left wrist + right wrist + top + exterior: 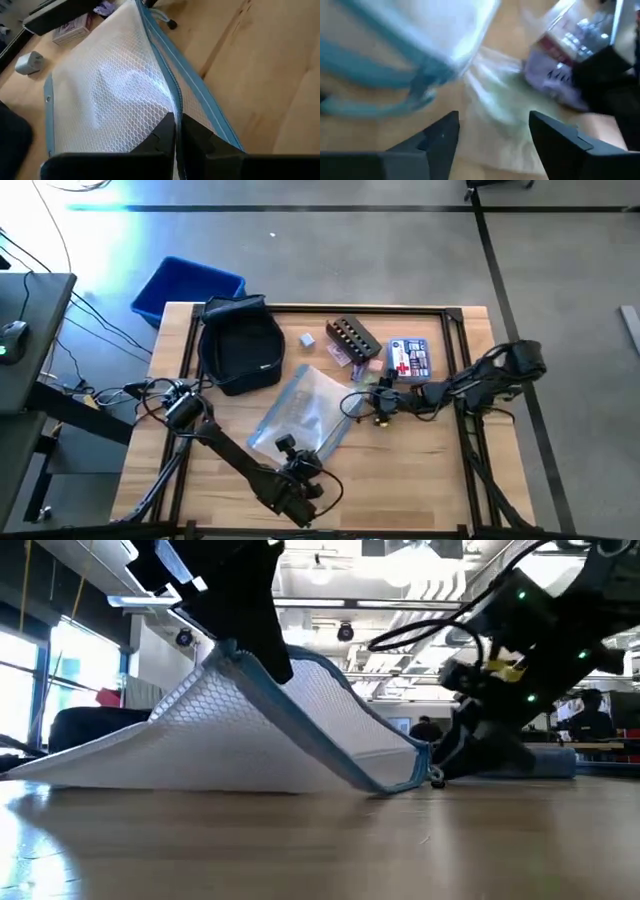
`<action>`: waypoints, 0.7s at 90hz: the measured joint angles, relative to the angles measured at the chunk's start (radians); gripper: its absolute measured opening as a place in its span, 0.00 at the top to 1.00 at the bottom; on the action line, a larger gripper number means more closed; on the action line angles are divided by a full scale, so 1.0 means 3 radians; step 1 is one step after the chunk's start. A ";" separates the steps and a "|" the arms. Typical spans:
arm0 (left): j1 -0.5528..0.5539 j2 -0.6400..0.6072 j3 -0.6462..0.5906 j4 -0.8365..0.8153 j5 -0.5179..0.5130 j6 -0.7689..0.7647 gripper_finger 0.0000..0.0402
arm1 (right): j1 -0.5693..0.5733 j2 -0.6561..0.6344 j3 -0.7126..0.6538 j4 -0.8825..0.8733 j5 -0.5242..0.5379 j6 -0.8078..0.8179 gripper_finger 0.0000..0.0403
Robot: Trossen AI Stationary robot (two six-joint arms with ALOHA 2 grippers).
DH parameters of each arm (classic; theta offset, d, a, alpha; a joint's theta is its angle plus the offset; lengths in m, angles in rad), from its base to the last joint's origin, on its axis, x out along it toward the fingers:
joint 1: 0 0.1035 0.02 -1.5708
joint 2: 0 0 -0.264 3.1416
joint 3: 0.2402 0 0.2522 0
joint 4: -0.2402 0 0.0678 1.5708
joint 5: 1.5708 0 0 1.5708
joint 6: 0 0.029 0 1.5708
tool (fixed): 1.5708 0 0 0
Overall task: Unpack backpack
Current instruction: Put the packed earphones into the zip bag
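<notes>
The dark backpack (240,345) lies on the table's far left part, untouched. A clear mesh pouch with a blue zip edge (305,410) lies mid-table, and my left gripper (290,448) is shut on its near end. That end is raised in the low view (235,655), and the pouch's zipped long side is lifted off the wood too. My right gripper (492,135) stands open just right of the pouch's far corner (425,765), low over the table, with nothing between its fingers. My left gripper pinches the pouch's blue zippered edge (172,107) between its two fingers (160,137), near the pouch's near end. The fingers come from above, slanting down, and lie along the zip. The held edge is lifted into a ridge; the rest of the pouch lies on the table.
A bright blue bin (185,288) stands beyond the table's far left corner. Near the far edge lie a small grey block (307,340), a dark case (352,337), a purple packet (338,355) and a first-aid box (408,358). Bare wood shows along the near right.
</notes>
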 joint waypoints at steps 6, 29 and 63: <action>0.0000 0.0000 0.0000 0.0007 0.0009 0.0000 1.00 | -0.0033 0.0157 0.0003 0.0206 0.0043 0.0009 0.44; 0.0000 0.0000 0.0000 0.0008 0.0034 0.0019 1.00 | -0.0019 0.0184 0.0021 0.0114 0.0072 0.0199 0.80; 0.0001 0.0000 0.0000 0.0003 -0.0008 -0.0057 1.00 | 0.1018 -0.1307 0.0668 -0.1884 -0.0145 0.0783 0.99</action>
